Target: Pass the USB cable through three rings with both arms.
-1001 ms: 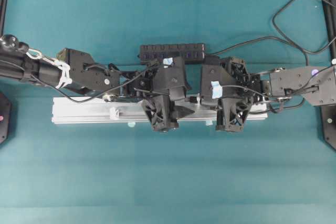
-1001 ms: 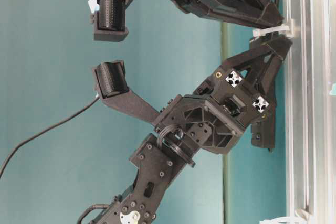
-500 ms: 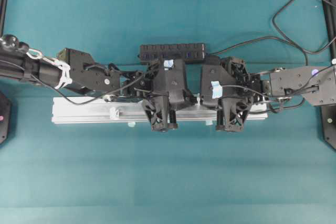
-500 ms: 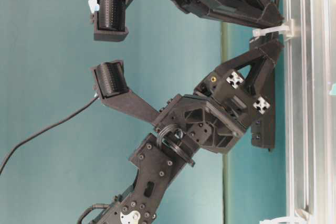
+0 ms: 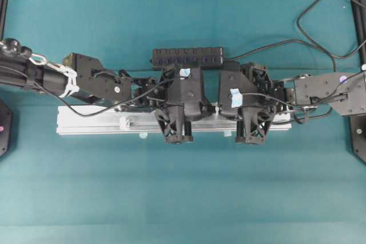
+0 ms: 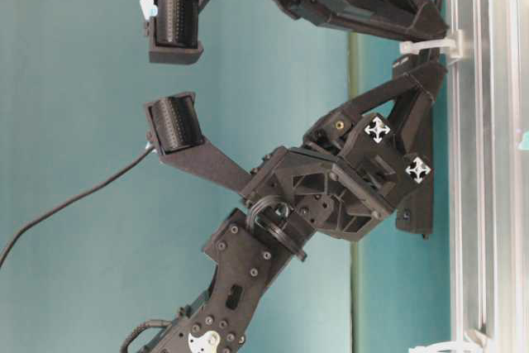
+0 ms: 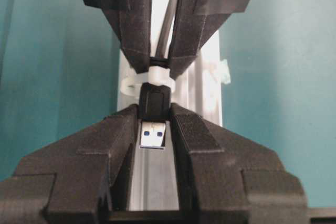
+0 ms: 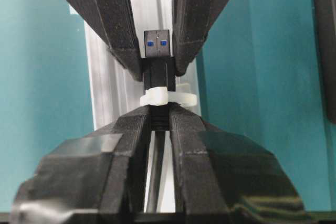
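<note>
Thin black USB cable [image 8: 156,182] passes through a whitish translucent plastic ring [image 7: 149,80] on the long silver aluminium rail [image 5: 91,123]. Left pincer [image 7: 153,124] pinches the plug beyond the ring; right pincer [image 8: 157,116] clamps the cable behind it.

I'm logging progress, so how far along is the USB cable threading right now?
Done: the USB plug has poked through two rings. In hand: the left gripper grips the plug, the right gripper pinches the USB cable behind it. Left: the ring further along.
</note>
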### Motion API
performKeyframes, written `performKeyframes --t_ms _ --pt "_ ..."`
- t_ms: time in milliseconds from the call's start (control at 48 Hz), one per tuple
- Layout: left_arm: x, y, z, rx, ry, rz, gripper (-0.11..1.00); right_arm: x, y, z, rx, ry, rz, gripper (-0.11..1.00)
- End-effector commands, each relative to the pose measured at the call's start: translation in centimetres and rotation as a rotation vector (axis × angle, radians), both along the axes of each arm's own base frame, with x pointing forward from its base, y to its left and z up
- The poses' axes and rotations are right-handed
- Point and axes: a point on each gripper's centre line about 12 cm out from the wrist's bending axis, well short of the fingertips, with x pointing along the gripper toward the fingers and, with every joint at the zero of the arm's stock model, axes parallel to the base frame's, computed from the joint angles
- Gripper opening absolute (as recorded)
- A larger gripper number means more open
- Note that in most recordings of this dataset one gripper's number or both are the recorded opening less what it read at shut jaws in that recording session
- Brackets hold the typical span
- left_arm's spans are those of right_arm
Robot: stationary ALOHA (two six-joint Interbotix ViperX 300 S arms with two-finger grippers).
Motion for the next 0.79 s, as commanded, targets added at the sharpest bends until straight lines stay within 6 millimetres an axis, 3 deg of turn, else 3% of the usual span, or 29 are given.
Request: performKeyframes --t_ms 0,146,271,542,771 --pt "0.1 -0.3 0.9 0.002 -0.024 -0.006 0.24 0.1 0.3 0.4 0.004 -0.011 0.002 -0.04" --pt "0.1 -0.4 1.2 0.002 -0.029 -0.008 0.24 -0.3 0.2 0.2 -0.002 0.024 -0.001 0.00" --pt "-0.1 -0.4 1.3 0.002 -0.031 -0.008 0.24 -0.4 0.4 0.3 -0.003 0.034 0.002 0.14" --pt "-0.5 -0.5 1.2 0.001 -0.017 -0.009 0.24 -0.1 0.5 0.8 -0.004 0.017 0.006 0.74" --pt "-1.9 -0.3 1.3 0.002 0.012 -0.006 0.24 -0.1 0.5 1.6 -0.006 -0.001 0.005 0.70"
